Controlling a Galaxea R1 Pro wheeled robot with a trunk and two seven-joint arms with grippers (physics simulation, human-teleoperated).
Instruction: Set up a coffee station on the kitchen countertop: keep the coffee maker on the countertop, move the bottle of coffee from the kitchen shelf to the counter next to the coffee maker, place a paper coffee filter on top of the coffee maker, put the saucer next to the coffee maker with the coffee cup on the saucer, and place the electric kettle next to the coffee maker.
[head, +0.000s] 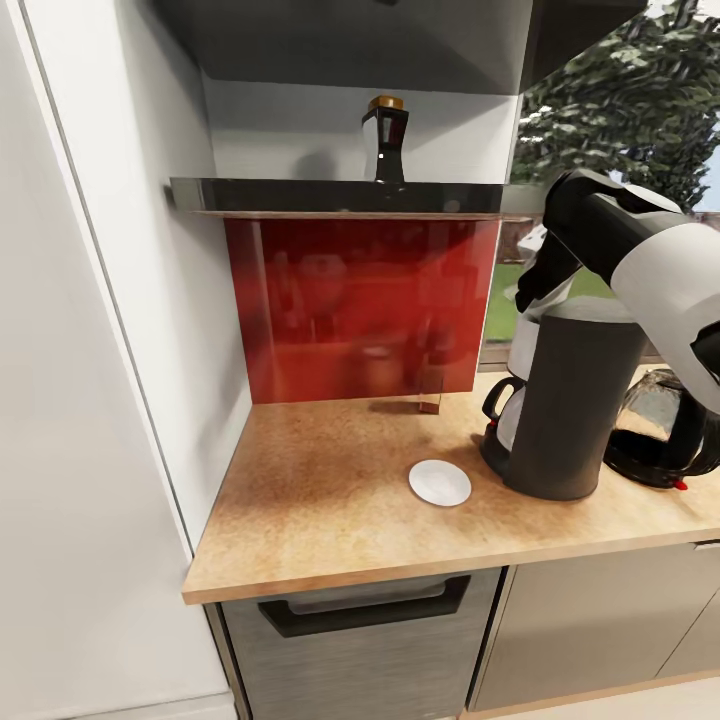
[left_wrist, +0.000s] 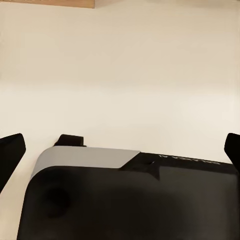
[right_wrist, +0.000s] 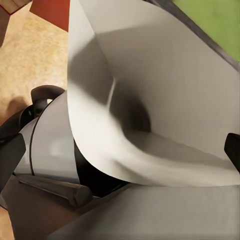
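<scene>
Between the right gripper's (right_wrist: 120, 150) spread fingers lies the paper coffee filter (right_wrist: 150, 100).

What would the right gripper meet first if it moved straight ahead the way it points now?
Most likely the paper coffee filter, which stands open right before the right gripper, with the coffee maker just beneath it. The exact gap is hard to judge.
</scene>
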